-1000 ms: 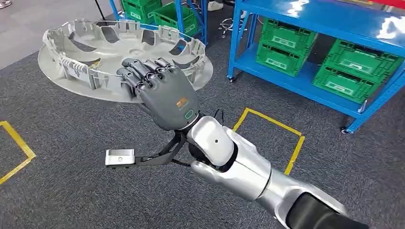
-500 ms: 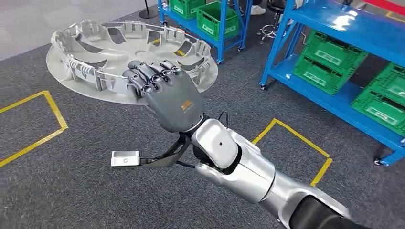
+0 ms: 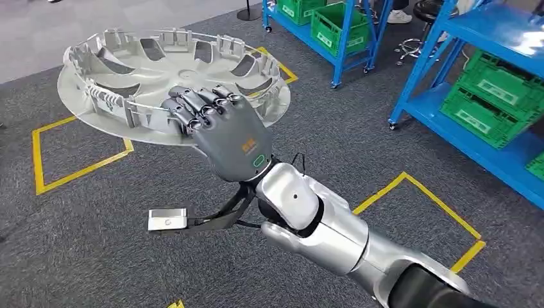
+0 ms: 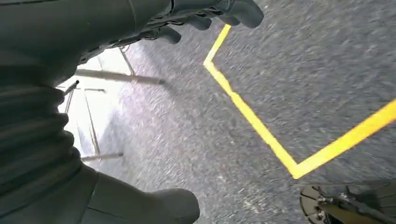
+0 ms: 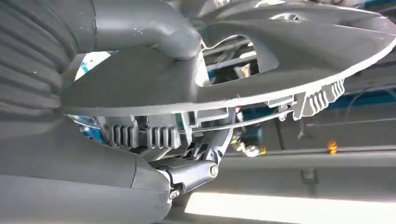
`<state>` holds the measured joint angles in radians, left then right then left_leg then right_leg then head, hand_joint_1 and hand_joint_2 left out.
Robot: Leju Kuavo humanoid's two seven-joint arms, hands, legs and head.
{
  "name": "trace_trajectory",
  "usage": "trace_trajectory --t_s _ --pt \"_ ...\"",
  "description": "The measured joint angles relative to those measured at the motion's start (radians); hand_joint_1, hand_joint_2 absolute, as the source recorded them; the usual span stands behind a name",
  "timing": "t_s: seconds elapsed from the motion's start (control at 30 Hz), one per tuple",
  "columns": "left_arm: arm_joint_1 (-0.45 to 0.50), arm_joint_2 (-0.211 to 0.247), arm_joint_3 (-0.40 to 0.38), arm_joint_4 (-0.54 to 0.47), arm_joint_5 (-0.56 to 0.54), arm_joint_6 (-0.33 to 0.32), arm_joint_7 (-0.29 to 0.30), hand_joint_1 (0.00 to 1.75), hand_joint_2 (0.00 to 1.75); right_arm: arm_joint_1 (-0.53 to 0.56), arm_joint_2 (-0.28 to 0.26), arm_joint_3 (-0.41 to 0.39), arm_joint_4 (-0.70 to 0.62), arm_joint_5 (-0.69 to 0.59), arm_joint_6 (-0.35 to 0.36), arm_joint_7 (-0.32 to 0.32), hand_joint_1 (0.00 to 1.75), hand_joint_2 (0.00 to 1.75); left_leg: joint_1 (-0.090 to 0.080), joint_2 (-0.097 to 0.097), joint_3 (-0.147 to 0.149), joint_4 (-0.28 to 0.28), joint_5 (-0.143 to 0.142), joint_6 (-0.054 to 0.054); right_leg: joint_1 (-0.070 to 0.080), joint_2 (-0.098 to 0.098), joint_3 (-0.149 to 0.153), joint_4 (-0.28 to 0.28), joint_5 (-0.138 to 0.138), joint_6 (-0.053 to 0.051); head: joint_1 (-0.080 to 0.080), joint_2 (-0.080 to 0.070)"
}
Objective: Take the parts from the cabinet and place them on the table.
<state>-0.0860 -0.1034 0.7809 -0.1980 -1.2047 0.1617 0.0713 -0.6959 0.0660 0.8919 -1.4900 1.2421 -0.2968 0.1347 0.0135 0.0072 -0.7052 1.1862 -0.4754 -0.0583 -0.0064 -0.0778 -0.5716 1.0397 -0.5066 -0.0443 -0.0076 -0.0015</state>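
Dark grey carpet floor (image 3: 128, 256) with yellow tape squares (image 3: 77, 144); blue shelving racks (image 3: 449, 58) holding green crates (image 3: 491, 102) across the upper right of the head view. No table in sight, so the placing step looks not yet done; judging by this, the robot is mid-carry.

Right hand (image 3: 221, 128), centre of the head view, grips the near rim of the wheel cover (image 3: 160, 70), fingers curled over the edge and the inner wire ring, thumb underneath per the right wrist view (image 5: 140, 32). The rim grab likely keeps the wide disc roughly flat and out in front of the body, clear of the arm.

The wheel cover fills the upper left of the head view, held above the floor, inner side up. Silver-grey plastic, round, with slotted spoke openings, ribbed clips round the inner ring, and a thin wire retainer.

Left hand (image 4: 93, 28) hangs over the carpet, nothing seen in it; fingers look partly curled, can't tell for sure.
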Motion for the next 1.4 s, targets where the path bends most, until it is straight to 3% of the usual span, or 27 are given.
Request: trace_trajectory --t_s 0.03,0.07,0.1,0.23,0.3,0.4,0.43,0.5,0.53,0.57,0.6,0.67,0.73,0.77,0.83,0.9,0.93,0.97,1.03,1.07,1.1,1.13,1.23,1.27,1.3,1.33,1.4 --pt "-0.001 0.0 0.0 -0.001 0.0 0.0 0.0 0.0 1.75 0.0 0.0 0.0 0.0 0.0 0.0 0.0 1.75 1.75 -0.001 0.03 0.057 -0.097 0.035 0.002 0.0 -0.012 0.004 0.0 -0.003 0.004 0.0 0.0" --pt "-0.003 -0.002 0.0 0.0 0.0 0.0 0.0 0.0 1.75 0.0 0.0 0.0 -0.002 0.0 0.0 0.0 1.75 1.75 -0.01 0.089 0.079 -0.149 0.023 0.008 0.007 -0.02 0.005 0.001 -0.006 0.009 -0.001 0.0" --pt "-0.005 -0.002 0.0 0.0 0.0 0.0 0.0 0.0 1.75 -0.001 0.0 0.0 -0.003 0.001 0.0 0.0 1.75 1.75 -0.01 0.076 0.085 -0.151 0.033 0.025 0.013 -0.029 0.004 0.002 -0.009 0.015 0.004 0.0" --pt "-0.002 -0.002 0.0 0.0 -0.002 0.001 0.0 0.0 1.75 0.0 0.0 -0.001 -0.01 0.003 0.002 0.003 1.75 1.75 -0.007 0.025 0.081 -0.156 0.038 0.05 0.01 -0.055 0.013 -0.002 -0.018 0.039 0.005 0.0" --pt "-0.004 -0.003 0.0 -0.001 -0.005 0.001 0.0 0.0 1.75 0.0 -0.002 -0.003 -0.011 0.006 0.003 0.001 1.75 1.75 -0.004 0.004 0.079 -0.158 0.041 0.06 0.004 0.047 -0.027 0.088 -0.073 0.046 0.008 0.0" --pt "-0.01 -0.003 0.0 -0.002 -0.012 0.001 0.0 0.0 1.75 0.006 -0.012 -0.006 -0.011 0.011 0.004 0.0 1.75 1.75 -0.006 -0.039 0.076 -0.157 0.042 0.065 0.006 0.075 -0.14 0.308 -0.152 0.047 0.01 0.0" --pt "-0.01 -0.003 -0.001 -0.002 -0.015 0.001 0.0 0.0 1.75 0.009 -0.014 -0.006 -0.011 0.012 0.004 0.001 1.75 1.75 -0.006 -0.054 0.077 -0.156 0.043 0.064 0.005 0.076 -0.149 0.315 -0.139 0.045 0.01 0.0" --pt "-0.01 -0.003 -0.001 -0.002 -0.019 0.001 0.002 0.0 1.75 0.012 -0.015 -0.008 -0.011 0.014 0.006 0.003 1.75 1.75 -0.005 -0.084 0.077 -0.153 0.043 0.063 0.005 0.082 -0.105 0.2 -0.056 0.037 0.01 0.0" --pt "-0.01 -0.004 -0.001 -0.002 -0.021 0.001 0.003 0.0 1.75 0.012 -0.015 -0.008 -0.012 0.015 0.007 0.002 1.75 1.75 -0.005 -0.098 0.077 -0.151 0.044 0.061 0.005 0.098 -0.062 0.102 -0.006 0.031 0.01 0.0" --pt "-0.01 -0.006 -0.002 -0.002 -0.023 0.001 0.003 0.0 1.75 0.012 -0.015 -0.009 -0.013 0.016 0.007 0.0 1.75 1.75 -0.002 -0.108 0.074 -0.15 0.045 0.059 0.004 0.147 -0.029 0.025 0.019 0.025 0.01 0.0" --pt "-0.014 -0.008 -0.003 -0.002 -0.023 0.001 0.006 0.0 1.75 0.012 -0.015 -0.01 -0.015 0.018 0.007 0.0 1.75 1.75 -0.007 -0.119 0.066 -0.145 0.045 0.049 0.002 0.169 -0.026 0.008 0.014 0.028 0.007 0.0" --pt "-0.015 -0.008 -0.004 -0.002 -0.026 -0.002 0.01 0.0 1.75 0.011 -0.015 -0.011 -0.018 0.021 0.009 0.0 1.75 1.75 0.004 -0.14 0.06 -0.152 0.052 0.034 0.012 0.144 -0.028 0.009 0.016 0.027 0.012 0.0" --pt "-0.012 -0.007 -0.005 -0.002 -0.027 -0.002 0.011 0.0 1.75 0.011 -0.015 -0.011 -0.019 0.023 0.011 0.001 1.75 1.75 0.003 -0.162 0.056 -0.161 0.06 0.019 0.006 0.121 -0.018 -0.004 0.023 0.014 0.012 0.0" --pt "-0.011 -0.004 -0.005 -0.002 -0.03 -0.002 0.011 0.0 1.75 0.011 -0.014 -0.012 -0.019 0.023 0.011 0.003 1.75 1.75 0.003 -0.148 0.053 -0.156 0.055 0.02 -0.001 0.104 -0.011 -0.017 0.03 0.008 0.011 0.0" --pt "-0.009 -0.007 -0.007 0.0 -0.032 -0.003 0.01 0.0 1.75 0.006 -0.015 -0.014 -0.019 0.023 0.014 0.002 1.75 1.75 -0.002 -0.053 0.003 -0.044 -0.012 0.014 0.002 0.08 -0.007 -0.02 0.032 0.003 0.008 0.0" --pt "-0.011 -0.006 -0.008 0.0 -0.032 -0.003 0.009 0.0 1.75 0.006 -0.015 -0.014 -0.019 0.023 0.016 0.001 1.75 1.75 0.0 -0.02 -0.065 0.101 -0.069 0.007 0.005 0.052 -0.007 -0.02 0.03 0.001 0.008 0.0" --pt "-0.01 -0.006 -0.008 0.0 -0.032 -0.003 0.006 0.0 1.75 0.006 -0.016 -0.014 -0.019 0.022 0.016 0.002 1.75 1.75 0.001 -0.016 -0.076 0.126 -0.069 0.005 0.005 0.039 -0.007 -0.019 0.028 0.001 0.008 0.0" --pt "-0.008 -0.006 -0.008 0.0 -0.032 -0.002 0.005 0.0 1.75 0.007 -0.016 -0.014 -0.019 0.021 0.017 0.001 1.75 1.75 0.003 -0.011 -0.061 0.101 -0.045 0.002 0.005 0.024 -0.007 -0.019 0.026 0.001 0.007 0.0" --pt "-0.004 -0.003 -0.008 0.0 -0.029 0.0 -0.002 0.0 1.75 0.008 -0.016 -0.014 -0.019 0.017 0.018 0.001 1.75 1.75 0.007 0.011 0.022 -0.05 0.028 0.0 0.003 -0.001 -0.004 -0.015 0.02 0.007 0.007 0.0" --pt "-0.004 -0.003 -0.008 0.0 -0.024 0.002 -0.005 0.0 1.75 0.008 -0.016 -0.014 -0.02 0.015 0.019 0.001 1.75 1.75 0.006 0.051 0.071 -0.138 0.051 -0.002 0.004 -0.013 -0.002 -0.009 0.015 0.014 0.008 0.0" --pt "-0.005 -0.007 -0.008 0.0 -0.022 0.004 -0.01 0.0 1.75 0.007 -0.016 -0.014 -0.02 0.014 0.021 0.001 1.75 1.75 -0.007 0.074 0.082 -0.148 0.036 0.008 0.013 -0.018 -0.004 -0.006 0.009 0.022 0.005 0.0" --pt "-0.005 -0.006 -0.008 0.0 -0.022 0.006 -0.012 0.0 1.75 0.004 -0.016 -0.014 -0.02 0.014 0.024 -0.001 1.75 1.75 -0.002 0.055 0.077 -0.151 0.041 0.025 0.013 -0.027 -0.004 -0.005 0.007 0.027 0.011 0.0" --pt "0.002 -0.004 -0.008 0.0 -0.019 0.008 -0.012 0.0 1.75 -0.006 -0.015 -0.014 -0.02 0.005 0.027 -0.003 1.75 1.75 -0.006 0.021 0.073 -0.154 0.042 0.044 0.012 -0.058 0.007 -0.01 0.002 0.043 0.011 0.0" --pt "0.004 -0.004 -0.008 0.0 -0.018 0.009 -0.012 0.0 1.75 -0.008 -0.014 -0.014 -0.019 0.002 0.027 -0.003 1.75 1.75 0.0 0.008 0.076 -0.156 0.045 0.05 0.005 -0.033 0.004 0.0 -0.009 0.052 0.011 0.0" --pt "0.004 -0.004 -0.008 0.0 -0.016 0.01 -0.012 0.0 1.75 -0.012 -0.014 -0.014 -0.02 -0.004 0.027 -0.004 1.75 1.75 0.0 -0.002 0.076 -0.156 0.045 0.054 0.003 0.018 -0.011 0.039 -0.036 0.054 0.011 0.0" --pt "0.003 -0.002 -0.008 -0.001 -0.013 0.011 -0.012 0.0 1.75 -0.016 -0.016 -0.014 -0.019 -0.011 0.026 -0.006 1.75 1.75 0.0 -0.012 0.074 -0.156 0.046 0.059 0.002 0.05 -0.048 0.115 -0.074 0.054 0.014 0.0" --pt "0.001 -0.001 -0.008 -0.001 -0.011 0.012 -0.012 0.0 1.75 -0.018 -0.018 -0.014 -0.018 -0.021 0.026 -0.006 1.75 1.75 -0.004 -0.04 0.073 -0.155 0.046 0.063 0.003 0.071 -0.133 0.279 -0.135 0.053 0.014 0.0"
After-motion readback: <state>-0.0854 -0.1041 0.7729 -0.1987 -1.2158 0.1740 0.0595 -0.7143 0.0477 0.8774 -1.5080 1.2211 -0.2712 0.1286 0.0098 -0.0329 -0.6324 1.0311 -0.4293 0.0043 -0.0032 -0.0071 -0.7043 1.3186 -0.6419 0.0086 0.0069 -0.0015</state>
